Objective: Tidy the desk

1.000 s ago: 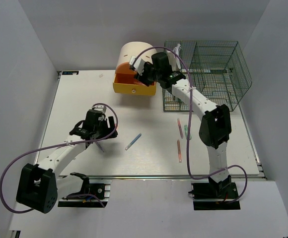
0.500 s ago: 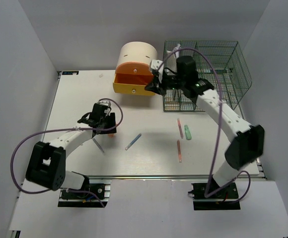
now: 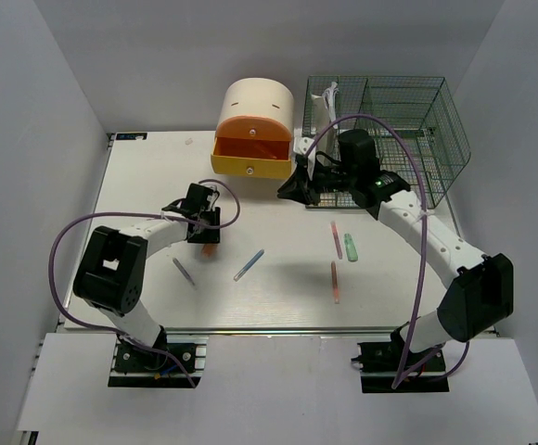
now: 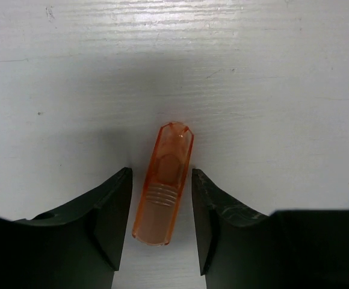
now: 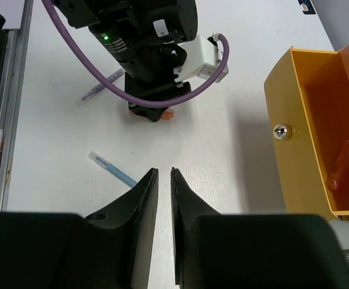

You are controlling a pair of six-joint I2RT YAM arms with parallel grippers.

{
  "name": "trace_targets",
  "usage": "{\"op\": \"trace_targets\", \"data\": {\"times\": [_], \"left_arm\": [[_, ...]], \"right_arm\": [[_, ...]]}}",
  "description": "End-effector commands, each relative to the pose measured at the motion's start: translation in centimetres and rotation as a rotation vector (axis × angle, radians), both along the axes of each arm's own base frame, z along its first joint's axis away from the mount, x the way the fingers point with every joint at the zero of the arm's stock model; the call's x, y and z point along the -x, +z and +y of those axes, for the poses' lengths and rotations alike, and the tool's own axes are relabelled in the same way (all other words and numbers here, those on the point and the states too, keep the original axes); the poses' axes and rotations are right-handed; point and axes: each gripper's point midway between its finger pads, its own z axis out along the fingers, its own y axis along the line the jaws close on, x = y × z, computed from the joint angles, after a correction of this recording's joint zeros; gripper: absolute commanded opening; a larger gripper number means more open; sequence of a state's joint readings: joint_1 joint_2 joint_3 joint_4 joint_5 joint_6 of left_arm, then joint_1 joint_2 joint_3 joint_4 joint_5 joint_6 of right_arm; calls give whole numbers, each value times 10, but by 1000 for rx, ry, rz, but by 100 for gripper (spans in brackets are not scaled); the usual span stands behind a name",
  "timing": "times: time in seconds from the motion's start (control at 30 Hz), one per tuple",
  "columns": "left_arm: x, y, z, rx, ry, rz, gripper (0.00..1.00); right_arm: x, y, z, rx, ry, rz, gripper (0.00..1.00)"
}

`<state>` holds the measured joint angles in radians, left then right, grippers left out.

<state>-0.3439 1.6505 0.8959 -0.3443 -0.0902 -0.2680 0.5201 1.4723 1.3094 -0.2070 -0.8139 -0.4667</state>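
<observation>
The left gripper (image 4: 161, 176) sits low over the desk (image 3: 269, 311), its two matte black, wedge-shaped fingers (image 4: 111, 211) standing on either side of a small orange cap (image 4: 164, 186). The pads are still open around its sides, and they do not pinch it yet. The cap is translucent plastic, a stubby tube with a faceted tip and fine ribs near its open end, and it lies flat on the white tabletop, whose surface shows faint streaks and small scuffs. The right gripper (image 5: 163, 173) hangs above the middle of the desk just in front of the drawer box (image 3: 258, 104), its tapered black fingers drawn almost together with only a thin slit between them and nothing in it. The box has a rounded cream shell and an open drawer (image 5: 307, 120) with smooth yellow walls, a small metal knob (image 5: 281, 131) on its front and an orange piece (image 5: 343, 164) lying inside. Just beside it on the right stands the green wire mesh organizer (image 3: 394, 125). Thin things lie scattered on the desk: a pale blue pen (image 3: 249, 265) near the centre, two slim red sticks (image 3: 336, 239) and a short green piece (image 3: 350, 247) to the right, and a greyish pen (image 3: 184, 271) near the left arm. The desk fills the floor of the view, its metal rail (image 3: 278, 332) along the near edge.
</observation>
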Motion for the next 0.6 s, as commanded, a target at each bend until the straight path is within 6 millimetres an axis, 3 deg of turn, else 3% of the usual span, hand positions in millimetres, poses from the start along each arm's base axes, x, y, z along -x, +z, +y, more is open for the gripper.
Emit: {"op": "trace_targets", "data": {"times": [0.0,0.17,0.33,0.43,0.57], "left_arm": [[-9,8,-7,9,-33,-23,53],[1,0,-3,-3,-32,7,50],[4,4,-2,-3,-31,14,30],[1,19,-5,18,-34,-12,24],[-20,76,-26,130,-46,-128,17]], "right_arm": [[5,23,-5,-46,-3,-45,20],[3,21,-7,-48,-11,-29,20],[1,22,-9,-55,-21,-21,23],[-1,24,-10,-60,-32,-24,28],[-7,28,-16,-66,-74,-22,34]]}}
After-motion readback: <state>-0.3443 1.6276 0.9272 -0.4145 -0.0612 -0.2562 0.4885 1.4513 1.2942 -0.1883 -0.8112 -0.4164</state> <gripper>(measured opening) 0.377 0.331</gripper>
